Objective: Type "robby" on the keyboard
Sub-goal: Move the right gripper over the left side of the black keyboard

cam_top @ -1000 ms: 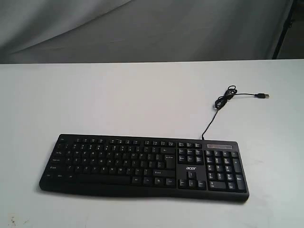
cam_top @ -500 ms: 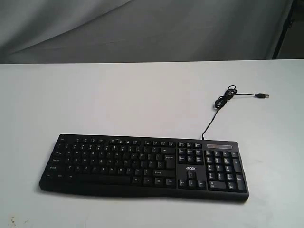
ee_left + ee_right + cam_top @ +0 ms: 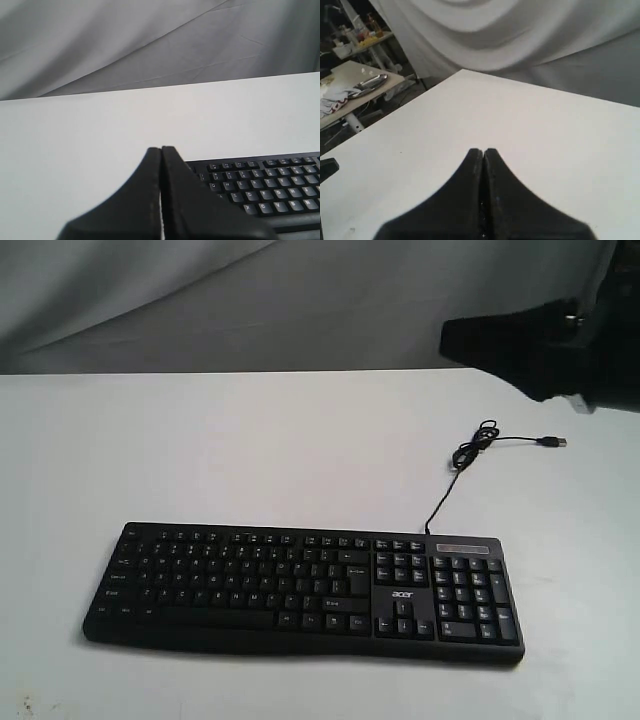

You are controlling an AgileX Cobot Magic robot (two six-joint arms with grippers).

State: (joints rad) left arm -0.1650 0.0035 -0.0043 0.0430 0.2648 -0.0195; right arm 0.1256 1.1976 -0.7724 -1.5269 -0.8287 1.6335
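The wide black keyboard (image 3: 300,585) with white legends and an acer logo lies near the front of the white table (image 3: 250,450); its thin cable (image 3: 470,455) curls away to the back right. In the left wrist view the keyboard (image 3: 265,185) shows its top-left keys just beside my left gripper (image 3: 161,149), whose fingers are pressed together with nothing between them. My right gripper (image 3: 450,340) comes in from the upper right, high above the table and far from the keys. In the right wrist view the right gripper (image 3: 482,150) is shut and empty over bare table.
A grey cloth backdrop (image 3: 300,300) hangs behind the table. The USB plug (image 3: 552,442) lies loose at the back right. Beyond the table's edge in the right wrist view stands another table with clutter (image 3: 355,85).
The right arm has entered the exterior view at the upper right; it was out of sight before. The keyboard and cable have not moved.
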